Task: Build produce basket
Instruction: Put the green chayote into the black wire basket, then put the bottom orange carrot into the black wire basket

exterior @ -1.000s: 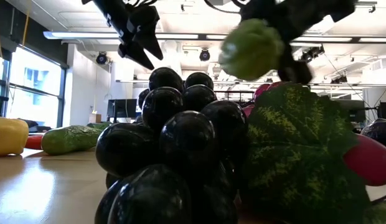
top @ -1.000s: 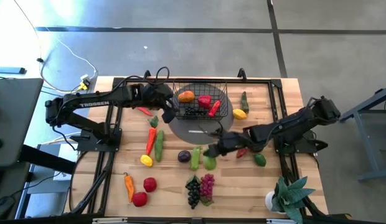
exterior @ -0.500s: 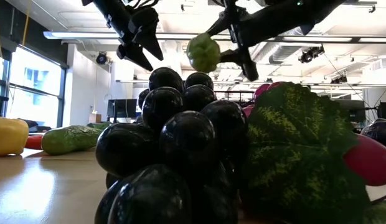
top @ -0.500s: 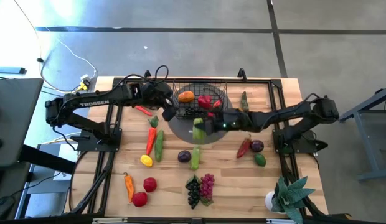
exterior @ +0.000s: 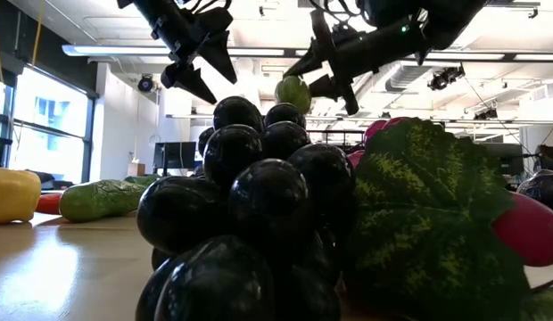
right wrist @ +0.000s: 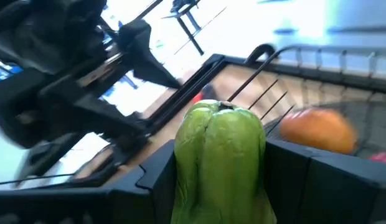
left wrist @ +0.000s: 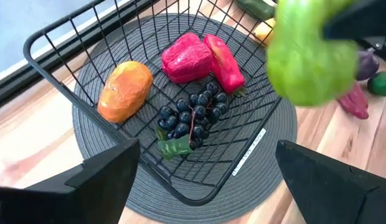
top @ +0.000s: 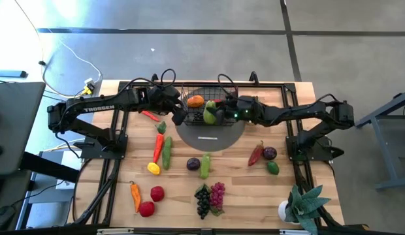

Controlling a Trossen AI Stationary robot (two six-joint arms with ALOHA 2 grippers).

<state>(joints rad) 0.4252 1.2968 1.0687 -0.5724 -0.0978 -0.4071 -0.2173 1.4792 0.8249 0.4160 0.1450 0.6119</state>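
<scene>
The black wire basket (top: 214,98) stands on a grey round mat (top: 209,136) at the table's far middle. An orange fruit (left wrist: 124,90), two red pieces (left wrist: 199,57) and dark grapes (left wrist: 193,117) lie on its grid bottom. My right gripper (top: 215,113) reaches in from the table's right, shut on a green pepper (right wrist: 221,155) that hangs over the basket (left wrist: 180,186). My left gripper (top: 178,117) hovers open at the basket's left rim, its fingers (left wrist: 106,177) wide apart with nothing between them. My right gripper pinches the green pepper by its two opposite sides (right wrist: 180,168) between its two fingers. The fingers come almost level from the table's right, slanting slightly down. The pepper (exterior: 294,92) is lifted clear, above the basket's inside, its stem end pointing away from the wrist.
Loose produce lies on the near half: a red chilli and cucumber (top: 166,151), a lemon (top: 153,168), an eggplant (top: 193,164), grapes (top: 210,198), tomatoes (top: 147,207), and pieces at the right (top: 270,154). A potted plant (top: 304,205) stands at the near right corner.
My right gripper has carried the green pepper from the middle of the table toward the far edge and the left, rising and rolling on the way, until it hangs over the basket. My left gripper has rolled a little in place, staying open.
</scene>
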